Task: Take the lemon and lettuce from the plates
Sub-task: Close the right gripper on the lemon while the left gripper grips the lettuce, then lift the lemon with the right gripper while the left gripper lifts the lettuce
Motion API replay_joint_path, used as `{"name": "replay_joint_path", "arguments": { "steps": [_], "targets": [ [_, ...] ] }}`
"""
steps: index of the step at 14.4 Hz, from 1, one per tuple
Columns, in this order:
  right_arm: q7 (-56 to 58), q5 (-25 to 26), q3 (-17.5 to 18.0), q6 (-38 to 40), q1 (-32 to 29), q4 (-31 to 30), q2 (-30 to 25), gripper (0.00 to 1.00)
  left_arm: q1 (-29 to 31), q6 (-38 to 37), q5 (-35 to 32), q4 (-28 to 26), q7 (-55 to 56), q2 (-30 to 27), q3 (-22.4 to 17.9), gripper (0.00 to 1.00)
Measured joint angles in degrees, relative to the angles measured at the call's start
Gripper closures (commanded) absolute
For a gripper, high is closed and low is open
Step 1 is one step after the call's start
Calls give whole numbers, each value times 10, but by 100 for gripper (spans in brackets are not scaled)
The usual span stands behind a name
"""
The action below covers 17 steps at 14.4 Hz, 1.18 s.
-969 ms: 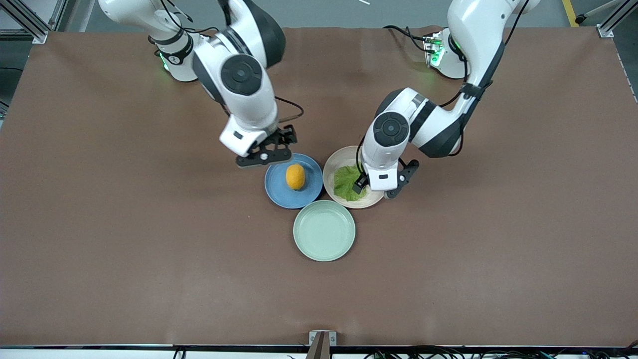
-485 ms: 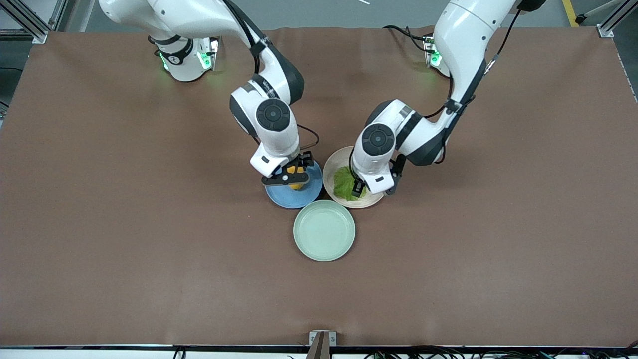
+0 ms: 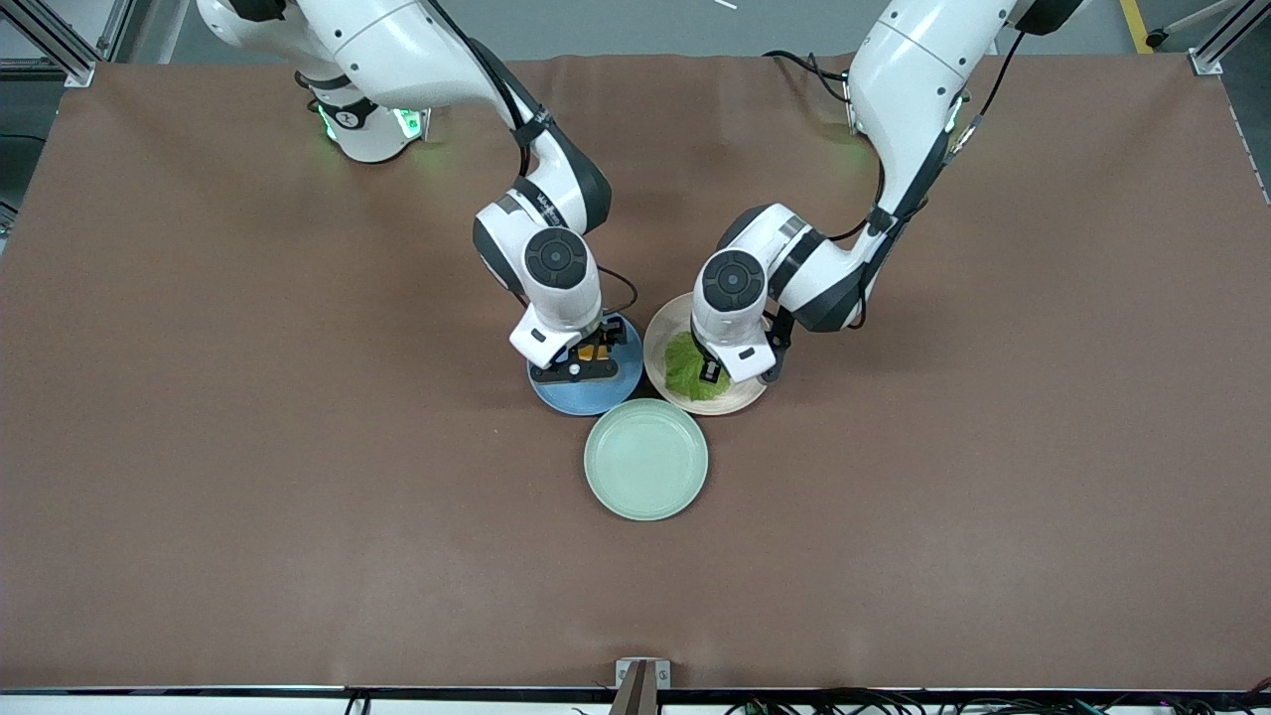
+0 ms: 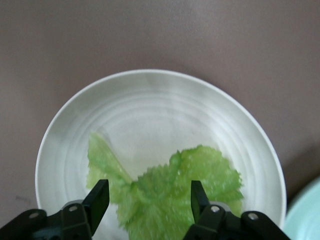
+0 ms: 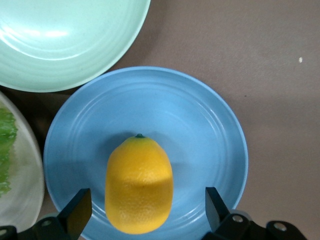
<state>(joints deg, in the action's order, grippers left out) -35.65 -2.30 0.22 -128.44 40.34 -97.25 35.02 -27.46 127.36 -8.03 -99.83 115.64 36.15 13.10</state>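
The yellow-orange lemon (image 5: 140, 185) lies on the blue plate (image 5: 200, 125). My right gripper (image 5: 147, 200) is open and low over it, one finger on each side and neither touching. In the front view the lemon (image 3: 594, 350) shows partly under the right gripper (image 3: 586, 362) on the blue plate (image 3: 581, 399). The green lettuce (image 4: 170, 195) lies flat on the beige plate (image 4: 150, 100). My left gripper (image 4: 149, 195) is open and straddles the leaf just above it. In the front view it (image 3: 715, 372) is over the lettuce (image 3: 683, 365) and the beige plate (image 3: 740, 402).
An empty pale mint green plate (image 3: 645, 459) sits nearer the front camera, touching the gap between the two plates; it also shows in the right wrist view (image 5: 65, 35). The brown table (image 3: 298, 447) spreads around the three plates.
Both arms have come down onto their plates. The right gripper moved from beside the blue plate to over the lemon; the left gripper lowered onto the lettuce.
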Motion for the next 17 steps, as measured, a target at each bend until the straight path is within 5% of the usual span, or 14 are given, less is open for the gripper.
{"name": "replay_joint_path", "arguments": {
  "steps": [3,6,9,14,17],
  "targets": [
    [0,-37,0,-18,1,0,11,0,0,1,-11,0,16,11,0,40],
    [0,-39,0,-21,2,0,22,0,-5,1,-11,0,17,13,1,62],
    [0,-40,0,-21,2,0,28,20,-7,1,-11,0,18,13,1,95],
    [0,-41,0,-21,3,1,30,62,-7,6,-39,7,19,10,1,100],
    [0,-41,0,-21,3,2,30,71,1,-2,-46,23,17,-17,-4,100]
  ]
}}
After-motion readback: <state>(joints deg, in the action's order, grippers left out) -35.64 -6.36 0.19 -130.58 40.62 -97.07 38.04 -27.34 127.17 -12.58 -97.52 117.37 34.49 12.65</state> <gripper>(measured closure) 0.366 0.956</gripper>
